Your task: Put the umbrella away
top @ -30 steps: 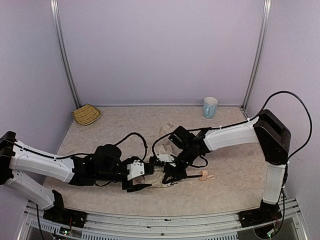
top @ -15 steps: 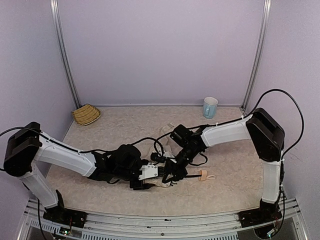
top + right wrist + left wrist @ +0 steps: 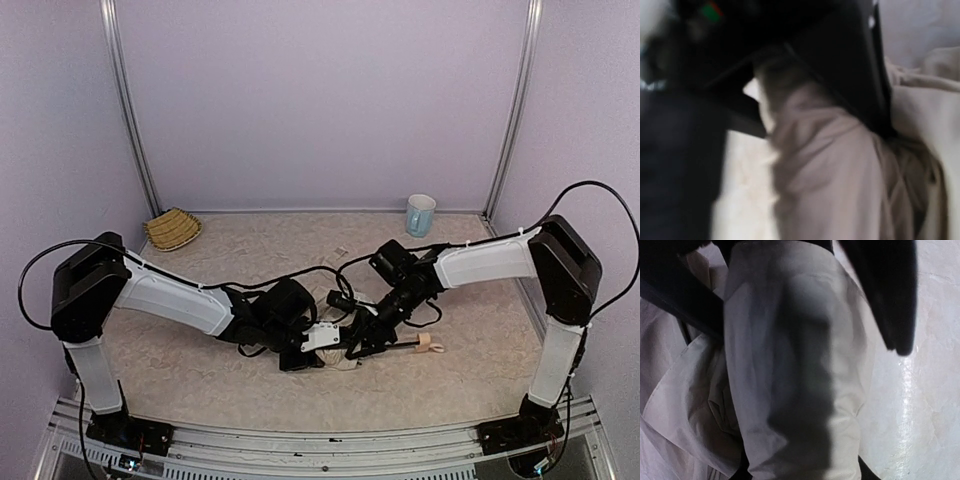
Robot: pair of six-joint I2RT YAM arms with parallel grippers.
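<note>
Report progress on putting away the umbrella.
Done: the cream-beige crinkled fabric umbrella looks bunched, not spread. In hand: left end effector and right end effector both at that fabric. Remaining: thin black shaft and small tan handle stick out; it lies on the beige table, not stowed.

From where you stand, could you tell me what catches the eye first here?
The left gripper and right gripper crowd the crumpled cream umbrella at the near middle of the table, its tan handle poking out rightward. A straw basket sits far-left, a mug far-right.
</note>
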